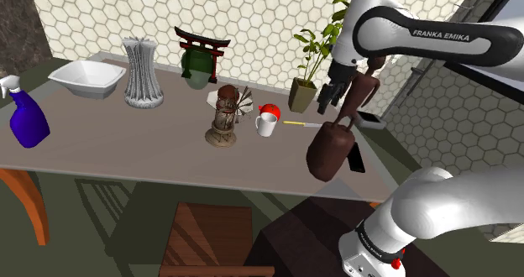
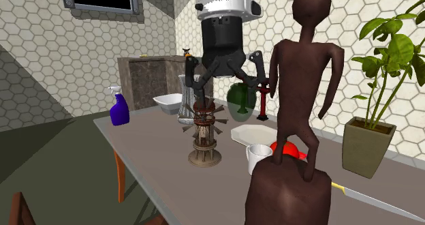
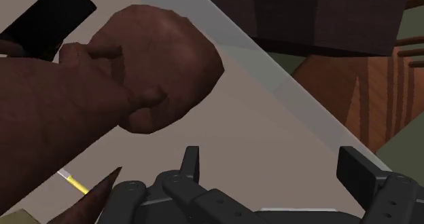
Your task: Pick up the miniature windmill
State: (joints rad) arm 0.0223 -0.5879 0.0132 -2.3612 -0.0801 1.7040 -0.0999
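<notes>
1. Bench (image 1: 109, 149): brown figure (image 1: 332, 145) near a front corner half covers a black slab (image 1: 357, 159).
2. Pot (image 1: 302, 95) at the back edge holds a leafy plant (image 1: 317, 44).
3. Gripper (image 3: 272, 152) hangs beside the figure, fingers apart, empty.
4. Miniature windmill (image 1: 225, 116) stands mid-bench, white mug (image 1: 266, 125) just beside.

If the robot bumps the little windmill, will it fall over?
It might: the miniature windmill stands tall and thin on a small round base. Its skinny blades stick out near the top, so they could probably snap. It looks stiff, not floppy.
</notes>
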